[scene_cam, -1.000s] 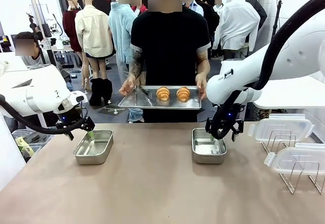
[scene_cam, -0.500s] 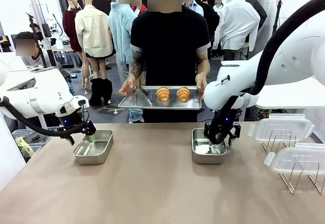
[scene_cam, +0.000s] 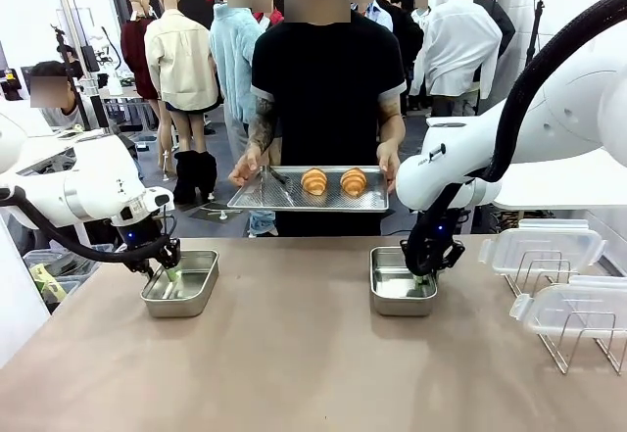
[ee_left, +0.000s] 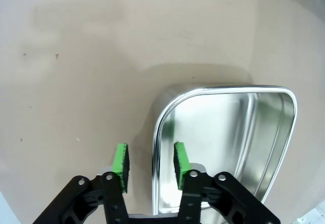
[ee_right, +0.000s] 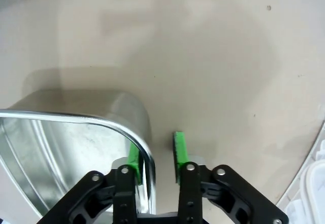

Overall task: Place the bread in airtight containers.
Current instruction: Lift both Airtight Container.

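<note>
Two croissants (scene_cam: 314, 180) (scene_cam: 354, 181) are seen side by side on a flat metal tray (scene_cam: 269, 192), which is held level by a person's hands (scene_cam: 245, 168) beyond the far edge of the table (scene_cam: 294, 373), well apart from both steel pans. The left pan (scene_cam: 191, 290) and the right pan (scene_cam: 402, 300) are set on the table, empty and uncovered, while the clear lids (scene_cam: 544, 246) are stood in a wire rack (scene_cam: 578, 339) at the robot's right. The left gripper (scene_cam: 168, 273) is placed astride a wall of the left pan near a rounded corner. Its pads (ee_left: 122, 160) are apart, one outside and one inside the wall, and a gap shows on each side of the rim. The right gripper (scene_cam: 421, 273) is placed likewise over a wall of the right pan. Its inner pad (ee_right: 133, 155) is close to the steel and its outer pad is held off, so nothing is clamped. The pans are judged stiff, light and smooth, likely to slide or pivot if pinched near a corner, so a firm hold on a straight stretch of wall is advised. The croissants are judged light, soft and flaky, with a glossy crust that is easily crushed. Each is best taken across its thick middle, with a gentle closure, not by the tapered ends.
</note>
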Available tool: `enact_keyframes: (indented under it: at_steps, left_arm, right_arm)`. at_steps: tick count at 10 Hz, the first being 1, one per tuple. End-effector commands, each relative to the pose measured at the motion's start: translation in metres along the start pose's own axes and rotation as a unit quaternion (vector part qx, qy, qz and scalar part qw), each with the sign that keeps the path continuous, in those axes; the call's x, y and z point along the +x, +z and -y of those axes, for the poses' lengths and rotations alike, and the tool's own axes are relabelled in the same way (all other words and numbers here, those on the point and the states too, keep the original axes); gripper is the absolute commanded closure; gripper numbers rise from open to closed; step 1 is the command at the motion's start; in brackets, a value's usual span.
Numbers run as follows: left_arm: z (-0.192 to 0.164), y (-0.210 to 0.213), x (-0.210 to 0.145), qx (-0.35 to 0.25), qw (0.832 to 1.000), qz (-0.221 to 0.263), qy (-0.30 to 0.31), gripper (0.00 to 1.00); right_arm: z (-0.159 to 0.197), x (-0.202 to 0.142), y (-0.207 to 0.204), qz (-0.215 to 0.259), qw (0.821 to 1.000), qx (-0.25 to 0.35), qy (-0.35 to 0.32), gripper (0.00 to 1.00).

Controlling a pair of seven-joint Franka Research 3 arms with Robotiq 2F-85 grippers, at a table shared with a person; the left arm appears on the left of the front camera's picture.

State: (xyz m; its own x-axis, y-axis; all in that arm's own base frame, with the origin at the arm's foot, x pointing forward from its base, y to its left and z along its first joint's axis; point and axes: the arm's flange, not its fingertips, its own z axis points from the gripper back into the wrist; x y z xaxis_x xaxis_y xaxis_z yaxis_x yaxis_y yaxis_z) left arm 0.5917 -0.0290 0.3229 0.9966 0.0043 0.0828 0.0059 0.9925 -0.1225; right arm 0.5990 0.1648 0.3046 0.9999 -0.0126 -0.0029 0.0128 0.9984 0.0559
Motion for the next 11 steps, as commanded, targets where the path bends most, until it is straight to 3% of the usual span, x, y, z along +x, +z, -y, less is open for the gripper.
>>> enact_keyframes:
  at_steps: [1, 5, 6, 7, 11]
  left_arm:
    - [0.003, 0.005, 0.005, 0.013, 1.0, -0.008, 0.012, 1.0]
    - [0.002, 0.009, 0.001, 0.0, 1.0, -0.007, 0.013, 1.0]
    - [0.001, 0.013, -0.003, -0.015, 1.0, -0.013, 0.007, 1.0]
    - [0.002, 0.002, 0.001, 0.001, 1.0, -0.002, 0.001, 1.0]
    - [0.002, 0.002, 0.001, 0.001, 1.0, -0.002, 0.001, 1.0]
  right_arm:
    - [-0.008, 0.005, -0.008, 0.001, 1.0, -0.01, -0.008, 1.0]
    - [-0.009, 0.012, -0.013, -0.003, 0.999, -0.023, -0.036, 1.0]
    - [-0.009, 0.016, -0.012, -0.023, 0.998, -0.029, -0.048, 1.0]
    - [-0.006, 0.003, 0.003, 0.001, 1.0, 0.0, -0.01, 1.0]
    - [-0.006, 0.003, 0.003, 0.001, 1.0, 0.0, -0.01, 1.0]
